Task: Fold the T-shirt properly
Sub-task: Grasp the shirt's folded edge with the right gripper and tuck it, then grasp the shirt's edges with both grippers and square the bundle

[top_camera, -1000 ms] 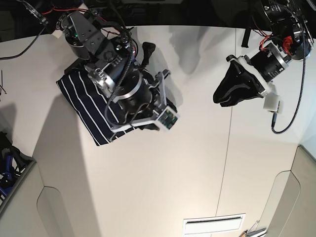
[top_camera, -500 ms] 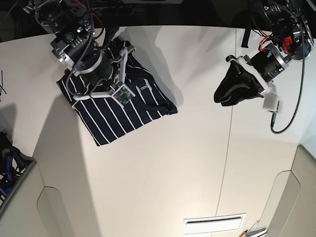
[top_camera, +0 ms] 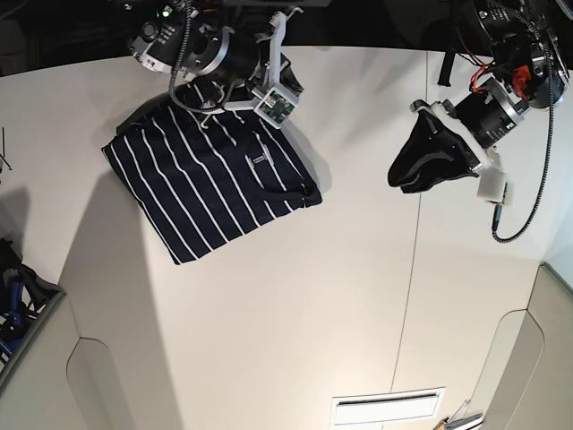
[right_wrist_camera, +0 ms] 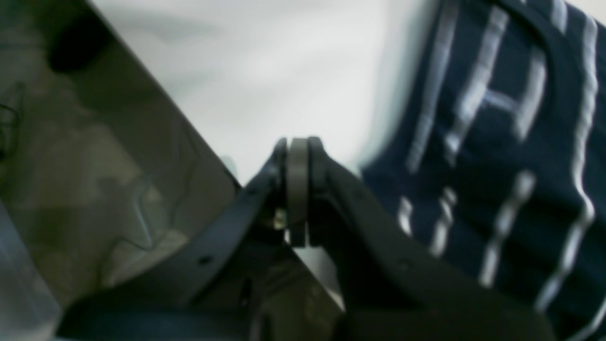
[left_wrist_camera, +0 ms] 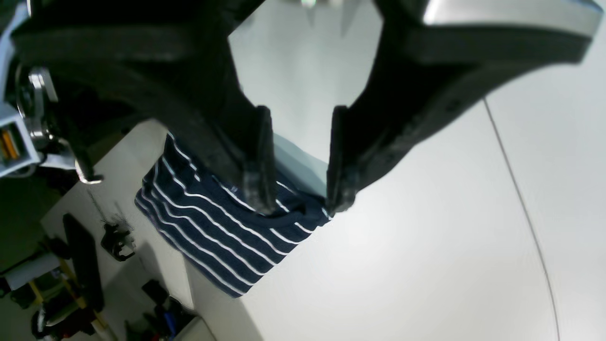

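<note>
- Left wrist view: the shirt (left_wrist_camera: pixel 222 227) lies folded into a compact, roughly rectangular packet on the white desk (left_wrist_camera: pixel 402 265), dark navy with thin white stripes running evenly across it. One corner of the packet is bunched into a soft ridge. The left end effector (left_wrist_camera: pixel 296 199) hangs above the desk with its two dark fingers parted and nothing between them; it is well apart from the shirt. A thin seam runs down the desk on the right. At the lower left, beyond the desk edge, dark clutter sits on the floor, too blurred to name.
- Right wrist view: the picture is blurred. The shirt (right_wrist_camera: pixel 502 156) fills the right side, its stripes showing as pale streaks on navy. The right end effector (right_wrist_camera: pixel 297 199) has its fingers pressed together and grips nothing; it sits beside the shirt's edge, over the desk (right_wrist_camera: pixel 265 66). Past the desk edge on the left the room is dim and brownish.
- Base view: the shirt (top_camera: pixel 201 184) lies flat near the desk's far left corner, its edges fairly straight, with a small white label (top_camera: pixel 258 159) on top. The right end effector (top_camera: pixel 264 76) is at the shirt's far edge, by the desk's rim. The left end effector (top_camera: pixel 421 166) hovers over bare desk (top_camera: pixel 358 287), well to the other side. A white vent (top_camera: pixel 388 409) sits near the bottom.
</note>
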